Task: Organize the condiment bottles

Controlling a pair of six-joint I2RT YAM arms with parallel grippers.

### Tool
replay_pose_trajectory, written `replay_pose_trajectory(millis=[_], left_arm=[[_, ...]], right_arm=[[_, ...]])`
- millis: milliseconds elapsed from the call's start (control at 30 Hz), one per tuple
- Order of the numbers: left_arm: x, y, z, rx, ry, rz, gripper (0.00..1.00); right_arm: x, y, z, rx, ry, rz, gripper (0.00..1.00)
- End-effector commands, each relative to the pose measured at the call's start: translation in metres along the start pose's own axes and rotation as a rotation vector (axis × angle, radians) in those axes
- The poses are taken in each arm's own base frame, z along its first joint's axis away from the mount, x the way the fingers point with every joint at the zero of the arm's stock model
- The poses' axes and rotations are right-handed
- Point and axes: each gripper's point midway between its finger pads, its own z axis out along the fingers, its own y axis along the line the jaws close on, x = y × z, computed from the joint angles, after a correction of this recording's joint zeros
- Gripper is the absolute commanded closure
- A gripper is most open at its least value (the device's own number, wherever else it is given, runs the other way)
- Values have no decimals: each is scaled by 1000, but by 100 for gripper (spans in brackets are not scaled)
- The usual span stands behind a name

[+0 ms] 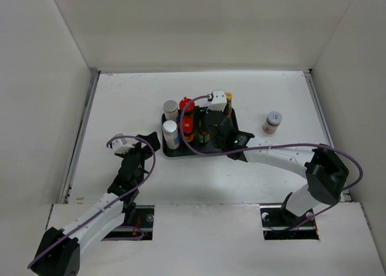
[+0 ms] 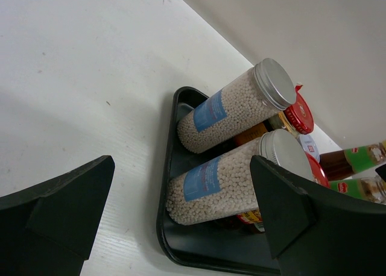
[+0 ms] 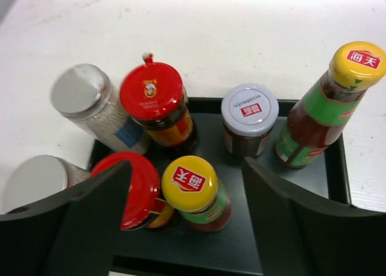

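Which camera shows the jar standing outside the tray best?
The top external view: the lone jar stands unobstructed, right of the tray. Neither wrist view shows it at all.

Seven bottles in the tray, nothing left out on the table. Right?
No. Seven bottles do sit in the tray, but one jar stands out on the table, to the tray's right. The top external view shows it.

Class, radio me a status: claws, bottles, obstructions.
Left claw open, empty, left of tray. Right claw open above tray, straddling yellow-capped bottle. One jar outside tray, unobstructed.
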Motion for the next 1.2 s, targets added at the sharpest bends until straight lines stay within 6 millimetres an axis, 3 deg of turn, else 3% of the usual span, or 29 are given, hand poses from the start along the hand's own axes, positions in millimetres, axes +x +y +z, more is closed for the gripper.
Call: replay_pose_trajectory(millis=[0, 100, 167, 300, 367, 433, 467, 567, 700, 900, 1167], left_arm=[[3, 4, -2, 11, -4, -4, 0], [1, 5, -2, 9, -11, -6, 0], [1, 5, -2, 10, -12, -6, 0], [1, 4, -2, 11, -11, -6, 0], [0, 4, -2, 11, -13, -9, 0], [2, 5, -2, 7, -9, -7, 0], [3, 6, -1, 5, -7, -5, 0], [4, 4, -1, 7, -1, -1, 0], [3, 5, -1, 6, -6, -4, 0], [1, 3, -2, 14, -12, -9, 0], [3, 4, -1, 8, -5, -4, 0]], right_arm=[[-62, 8, -21, -44, -140, 109, 17], [-73, -13, -38, -30, -159, 128, 14], [-75, -51, -42, 34, -178, 156, 19], [-59, -148, -48, 233, -188, 238, 61], [-43, -191, -50, 339, -160, 279, 66], [-22, -234, -51, 461, -94, 288, 62], [-14, -251, -52, 515, -69, 284, 55], [5, -285, -50, 614, -19, 277, 21], [20, -303, -36, 666, 36, 266, 11], [29, -306, -3, 628, 85, 262, 10], [37, -315, 11, 633, 69, 262, 29]])
